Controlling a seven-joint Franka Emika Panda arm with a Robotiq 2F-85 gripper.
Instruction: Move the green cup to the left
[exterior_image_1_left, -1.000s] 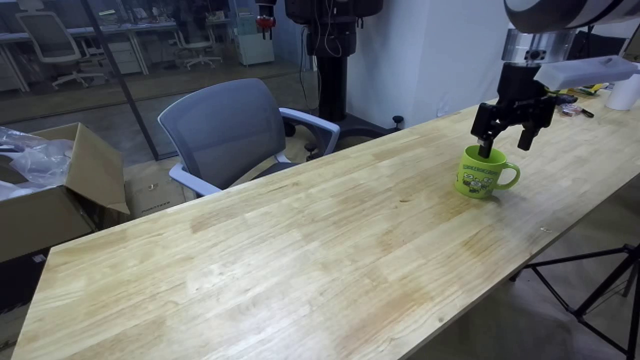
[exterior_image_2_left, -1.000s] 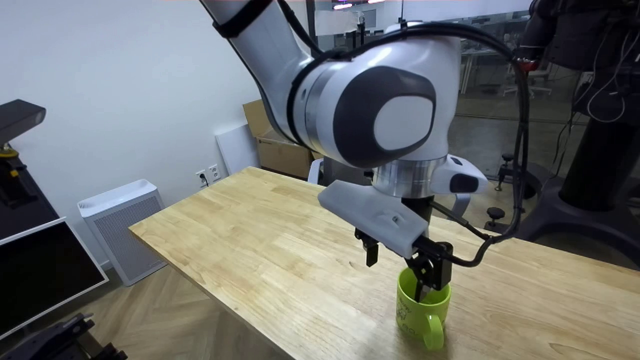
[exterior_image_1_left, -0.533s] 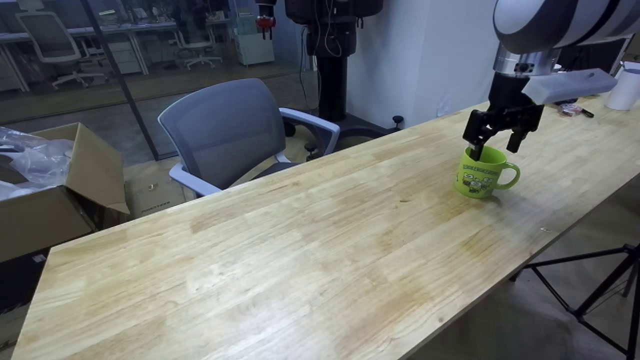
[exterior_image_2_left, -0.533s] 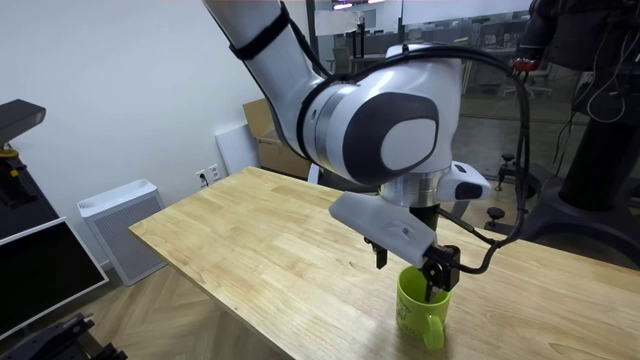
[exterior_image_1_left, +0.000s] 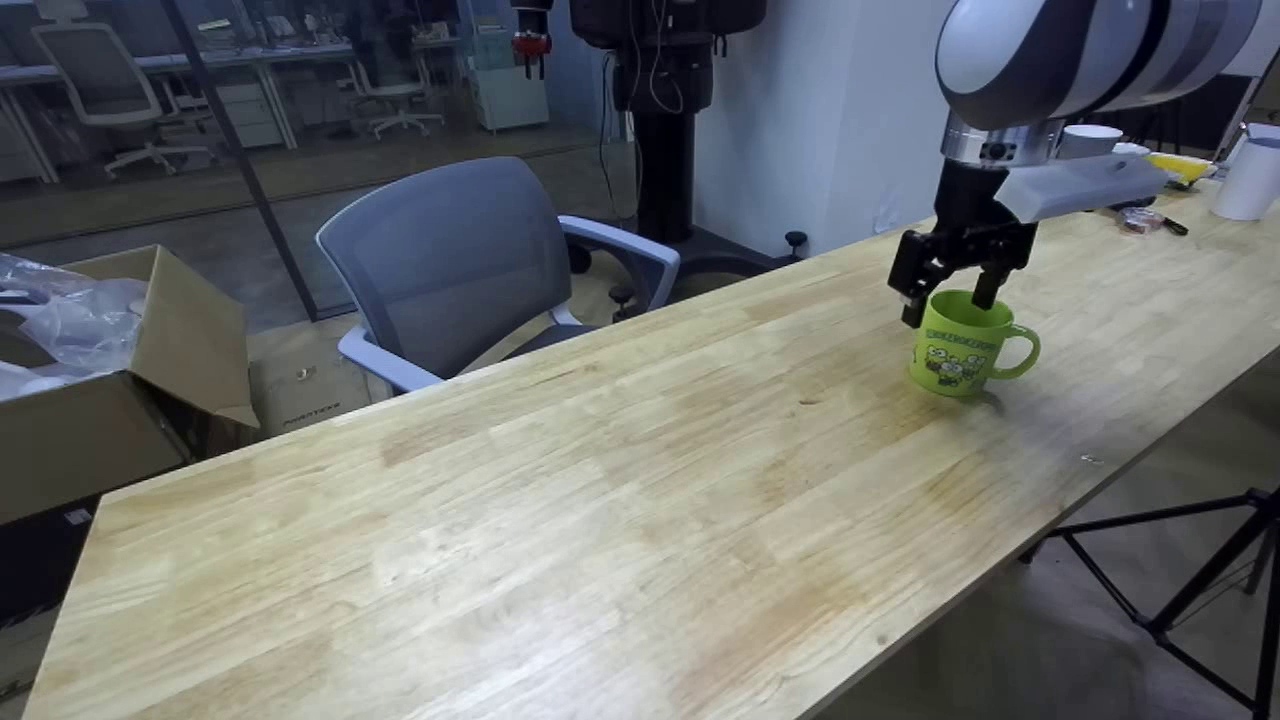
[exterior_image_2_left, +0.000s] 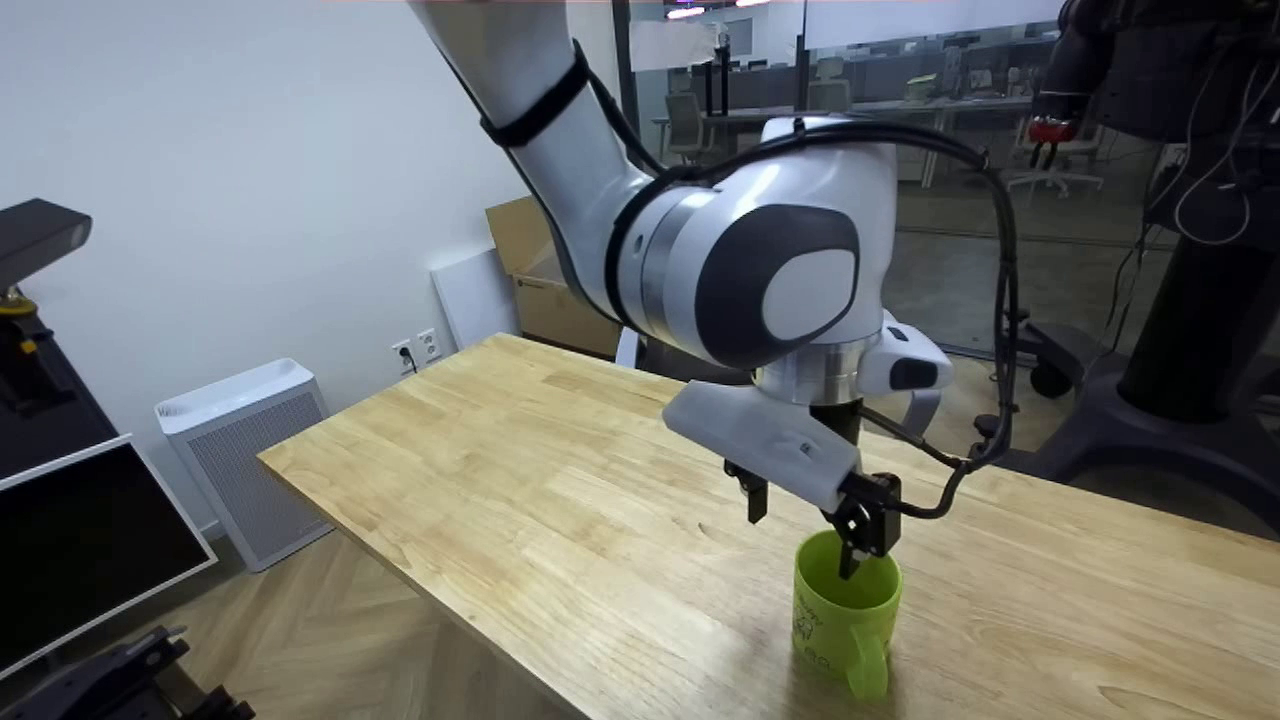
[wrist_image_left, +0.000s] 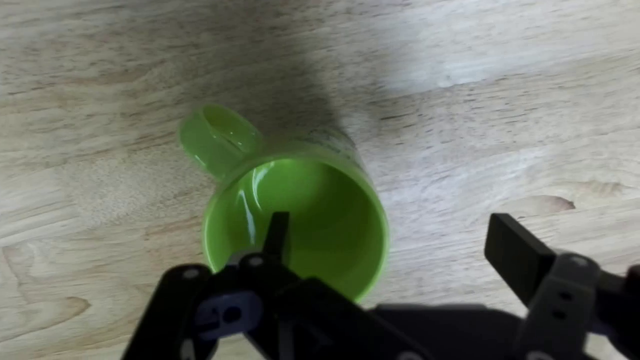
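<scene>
The black, jointed, two-fingered pincer (wrist_image_left: 390, 225) is spread wide and has hold of nothing. Just below it the glossy lime-green cylindrical cup (exterior_image_1_left: 957, 350), with printed figures on its side, stands upright on the long pale wooden bench (exterior_image_1_left: 500, 550). In the wrist view one finger (wrist_image_left: 276, 235) shows over the cup's mouth and the other finger (wrist_image_left: 515, 255) over the bench beside it, with the cup's wall about midway between them. The green loop handle (wrist_image_left: 205, 145) lies on the side away from that outer finger. Whether the inner fingertip dips below the rim or touches it cannot be told.

The step in hand looks to be lining up for the grasp; the grip on the cup and its shift to the left seem yet to be made. The next move probably calls for a small straight descent, so that one finger goes inside the cup and its partner outside, then closing both on the wall between them. After that, a gentle lift or slide would carry the cup along the bench; which way from the pincer counts as left, these pictures do not settle.
</scene>
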